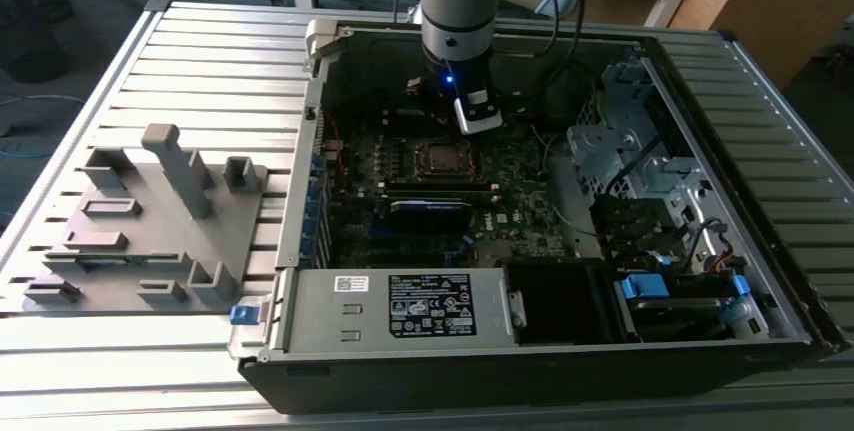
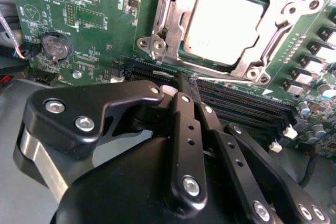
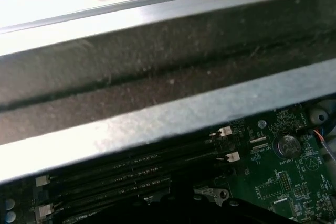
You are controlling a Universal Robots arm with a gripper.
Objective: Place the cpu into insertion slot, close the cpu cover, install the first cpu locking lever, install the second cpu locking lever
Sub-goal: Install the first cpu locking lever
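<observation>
In the open computer case [image 1: 534,376], the closed tool [image 2: 181,80] hovers beside the seated cpu [image 2: 223,22].

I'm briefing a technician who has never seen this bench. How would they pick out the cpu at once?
Look into the open computer case, down at the green motherboard on its floor. Near the board's middle lies the cpu, a flat square framed by the silver cpu cover. Unlike the long black memory slots beside it, it is square with a pale metal top.
</observation>
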